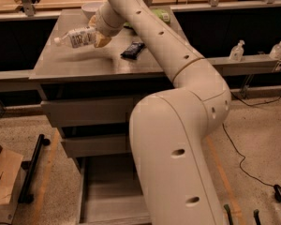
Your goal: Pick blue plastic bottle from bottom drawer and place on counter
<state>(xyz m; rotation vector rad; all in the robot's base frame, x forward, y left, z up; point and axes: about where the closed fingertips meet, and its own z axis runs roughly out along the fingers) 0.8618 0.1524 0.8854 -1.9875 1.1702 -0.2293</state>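
Note:
The blue plastic bottle [77, 36], clear with a white cap and pale label, lies sideways in my gripper [94, 35], cap pointing left. The gripper is opening around the bottle's base end, just above the left rear part of the grey counter [84, 62]. The bottom drawer [107, 196] stands pulled open below, a deep grey box, mostly hidden behind my arm; what shows of its inside holds nothing.
A dark snack packet [132, 50] lies on the counter to the right of the bottle. A white bowl [91, 7] and a green item [160, 16] sit at the counter's back. Two pump-top bottles [237, 51] stand on a right ledge. A cardboard box [2, 182] stands at lower left.

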